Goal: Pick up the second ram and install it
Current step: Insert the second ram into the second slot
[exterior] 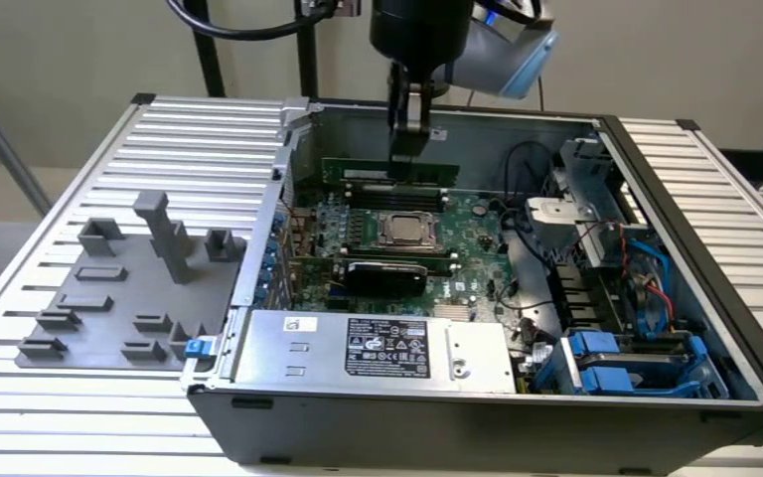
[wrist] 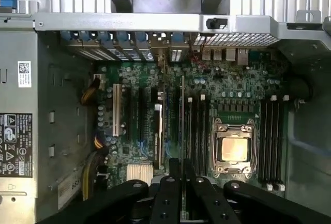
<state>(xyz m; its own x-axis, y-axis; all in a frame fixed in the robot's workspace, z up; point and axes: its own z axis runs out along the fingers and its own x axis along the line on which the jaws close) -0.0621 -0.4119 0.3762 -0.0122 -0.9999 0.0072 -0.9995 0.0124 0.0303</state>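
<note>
Start at the exterior view's left. The gray fixture blocks (exterior: 130, 298) sit on the slatted table (exterior: 699, 169) at about 9 o'clock from the open computer case (exterior: 488, 437), just beside its side wall.

Inside the case, the power supply (exterior: 355, 348) lies along the near wall, at 6 o'clock from the processor (exterior: 408, 229). The processor sits in the middle of the motherboard (exterior: 475, 224).

Your gripper (exterior: 408, 152) comes straight down from above at 12 o'clock from the processor, near the far wall of the case. Its fingers are clamped together on the second ram (exterior: 355, 171). The stick stands on its long edge, level, and runs across the exterior view from left to right. The fingers pinch its top edge a little right of its middle, so more of the green board shows on the left of the fingers.

The stick's lower edge hangs close over the row of memory slots (exterior: 388, 194) at 12 o'clock from the processor. You cannot tell from here whether it touches a slot.

In the wrist view, the gripper (wrist: 181, 169) has the second ram (wrist: 182, 120) edge-on between its fingers. There the ram is a thin line parallel to the slots and just beside those nearest the processor (wrist: 232, 149).

At 3 o'clock from the processor in the exterior view are loose cables (exterior: 647, 288), and past them, at about 4 o'clock, the blue drive bays (exterior: 620, 363).
</note>
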